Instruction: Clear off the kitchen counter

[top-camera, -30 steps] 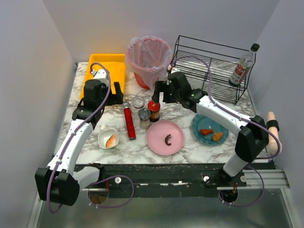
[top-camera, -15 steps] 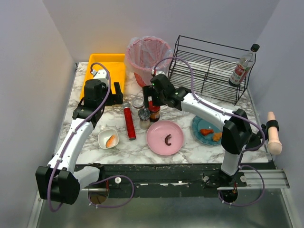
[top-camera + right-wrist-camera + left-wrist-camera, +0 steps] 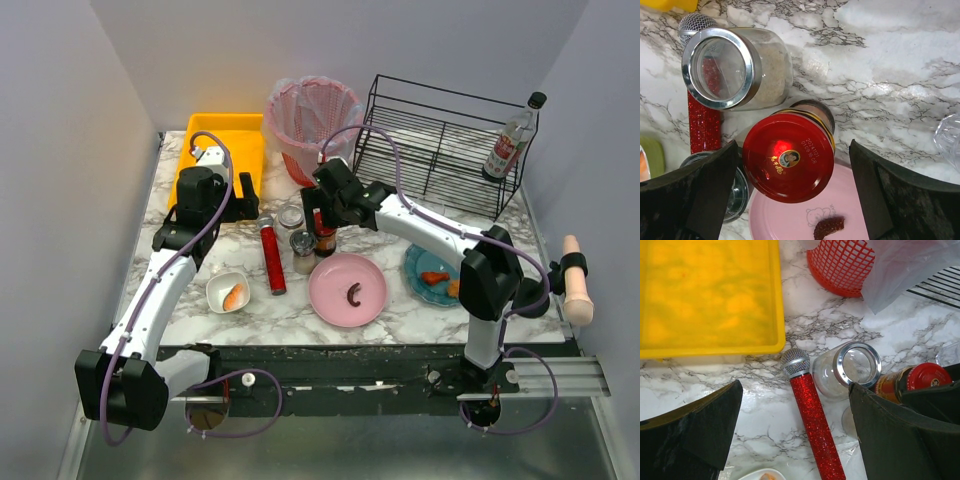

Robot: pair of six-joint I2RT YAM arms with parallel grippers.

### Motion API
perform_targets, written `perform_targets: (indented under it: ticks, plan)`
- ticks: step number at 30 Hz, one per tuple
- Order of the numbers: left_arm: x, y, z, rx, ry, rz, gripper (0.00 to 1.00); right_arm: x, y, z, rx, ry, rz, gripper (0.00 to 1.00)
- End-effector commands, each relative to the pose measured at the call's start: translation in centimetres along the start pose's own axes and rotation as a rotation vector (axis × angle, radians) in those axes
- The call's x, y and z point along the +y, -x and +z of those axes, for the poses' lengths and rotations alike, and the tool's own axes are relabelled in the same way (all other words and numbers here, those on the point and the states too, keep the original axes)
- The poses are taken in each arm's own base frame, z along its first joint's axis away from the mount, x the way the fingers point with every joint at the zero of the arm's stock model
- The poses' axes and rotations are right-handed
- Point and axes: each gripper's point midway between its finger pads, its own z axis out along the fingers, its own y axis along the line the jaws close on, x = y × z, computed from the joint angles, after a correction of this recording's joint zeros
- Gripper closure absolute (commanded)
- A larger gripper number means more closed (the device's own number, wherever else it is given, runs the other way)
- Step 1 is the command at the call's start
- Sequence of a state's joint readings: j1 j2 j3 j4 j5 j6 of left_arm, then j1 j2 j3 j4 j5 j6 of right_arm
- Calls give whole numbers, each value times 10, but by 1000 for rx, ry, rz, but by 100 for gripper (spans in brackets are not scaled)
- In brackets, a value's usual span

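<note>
The kitchen counter [image 3: 400,320] is white marble. On it stand a red-lidded sauce jar [image 3: 325,238], a glass jar with a silver lid [image 3: 291,216] and a smaller jar [image 3: 304,248]. A red glitter microphone [image 3: 271,258] lies beside them. My right gripper [image 3: 324,214] is open and hovers right over the red-lidded jar [image 3: 788,157], one finger on each side, not touching. My left gripper [image 3: 240,200] is open and empty above the counter near the yellow tray [image 3: 222,140], with the microphone [image 3: 815,425] and the glass jar [image 3: 847,369] below it.
A pink plate [image 3: 347,289] holds a dark scrap. A blue plate [image 3: 440,272] and a white bowl [image 3: 229,291] hold orange food. A red bin with a bag [image 3: 313,125], a wire rack [image 3: 440,145] and a bottle [image 3: 513,140] stand at the back. A rolling pin [image 3: 573,285] lies at the right edge.
My right arm has swung left from beside the bin and come over the red-lidded jar. My left arm has not moved.
</note>
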State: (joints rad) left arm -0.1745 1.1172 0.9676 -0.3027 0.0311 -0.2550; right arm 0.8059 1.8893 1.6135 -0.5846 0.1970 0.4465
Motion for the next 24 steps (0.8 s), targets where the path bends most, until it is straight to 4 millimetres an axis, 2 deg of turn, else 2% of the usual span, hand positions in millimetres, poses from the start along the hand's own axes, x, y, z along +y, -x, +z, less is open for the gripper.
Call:
perform_targets:
  ticks: [1, 13, 19, 24]
  plan:
    - [1, 1, -4, -1, -1, -6, 1, 2, -18, 7, 54, -3, -3, 1]
    - [4, 1, -4, -1, 13, -2, 1, 9, -20, 12, 78, 27, -6, 17]
    - [3, 2, -5, -4, 11, -2, 1, 8, -15, 8, 61, 21, 6, 41]
    - [4, 2, -5, -6, 12, -2, 1, 2, 7, -5, -10, -13, -3, 56]
